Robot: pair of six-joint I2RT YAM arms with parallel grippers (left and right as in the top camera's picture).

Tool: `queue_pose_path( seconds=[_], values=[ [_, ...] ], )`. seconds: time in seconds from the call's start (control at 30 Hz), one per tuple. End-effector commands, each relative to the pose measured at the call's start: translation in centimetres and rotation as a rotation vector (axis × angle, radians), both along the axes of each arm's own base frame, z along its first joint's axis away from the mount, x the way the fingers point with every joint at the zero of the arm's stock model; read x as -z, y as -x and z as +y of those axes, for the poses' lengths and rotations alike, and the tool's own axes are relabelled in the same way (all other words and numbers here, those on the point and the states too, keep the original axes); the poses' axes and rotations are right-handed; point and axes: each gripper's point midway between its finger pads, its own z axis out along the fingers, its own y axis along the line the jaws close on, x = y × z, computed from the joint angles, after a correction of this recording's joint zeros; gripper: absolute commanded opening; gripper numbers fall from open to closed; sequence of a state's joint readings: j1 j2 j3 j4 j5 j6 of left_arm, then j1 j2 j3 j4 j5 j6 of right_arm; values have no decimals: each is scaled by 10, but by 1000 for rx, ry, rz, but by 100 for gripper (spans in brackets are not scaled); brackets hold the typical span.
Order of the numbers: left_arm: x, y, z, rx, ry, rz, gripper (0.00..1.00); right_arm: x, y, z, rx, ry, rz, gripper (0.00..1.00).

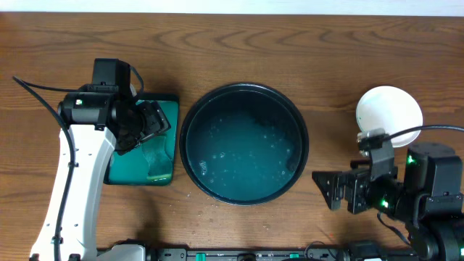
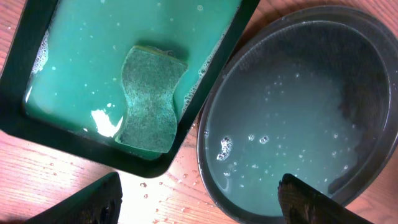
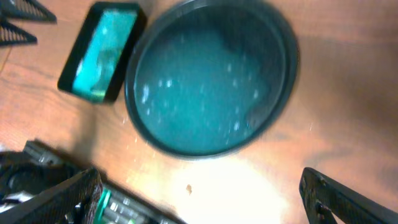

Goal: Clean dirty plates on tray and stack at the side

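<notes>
The tray (image 1: 190, 116) is a round black pan at the table's middle, and only cloudy, bubbly water shows inside it. White plates (image 1: 389, 110) sit off to the right on the wood; how many are stacked there I cannot tell. My left gripper (image 1: 156, 125) hovers open over the green rectangular tray, with nothing between its fingers (image 2: 93, 202). In the left wrist view the black tray's rim (image 2: 208, 155) lies to the right. My right gripper (image 1: 328, 192) stands open and empty at the front right, below the plates and pointing toward the tray (image 3: 292, 56).
The green rectangular tray (image 1: 170, 101) with a black rim sits left of the pan, holding soapy water and a green sponge (image 2: 149, 99). Water drops dot the wood (image 2: 161, 183) between the two. A black rail (image 1: 246, 255) runs along the front edge.
</notes>
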State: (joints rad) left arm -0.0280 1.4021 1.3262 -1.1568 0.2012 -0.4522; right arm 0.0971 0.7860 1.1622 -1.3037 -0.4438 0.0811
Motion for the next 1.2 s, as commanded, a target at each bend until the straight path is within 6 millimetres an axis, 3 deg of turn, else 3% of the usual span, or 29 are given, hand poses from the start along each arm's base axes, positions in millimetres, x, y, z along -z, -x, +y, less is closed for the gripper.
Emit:
queue_pose_path(
  seconds=[0.0, 0.1, 0.27, 0.5, 0.6, 0.87, 1.17],
  values=[
    [-3, 2, 2, -13, -1, -6, 81, 6, 12, 2, 1, -12, 63, 99],
    [-3, 2, 2, -13, -1, -6, 81, 12, 20, -1, 5, 2, 104, 99],
    [-3, 2, 2, -13, -1, -6, 81, 9, 15, 0, -36, 27, 51, 99],
    [-3, 2, 2, -13, -1, -6, 81, -31, -24, 9, -176, 89, -359, 99],
    [-3, 2, 2, -13, -1, -6, 81, -37, -26, 10, -170, 86, -492, 99],
    [-3, 1, 2, -13, 0, -6, 81, -13, -6, 15, -186, 40, -793, 99],
    [-3, 2, 2, -13, -1, -6, 81, 14, -27, 17, -98, -105, -975, 99]
  ],
)
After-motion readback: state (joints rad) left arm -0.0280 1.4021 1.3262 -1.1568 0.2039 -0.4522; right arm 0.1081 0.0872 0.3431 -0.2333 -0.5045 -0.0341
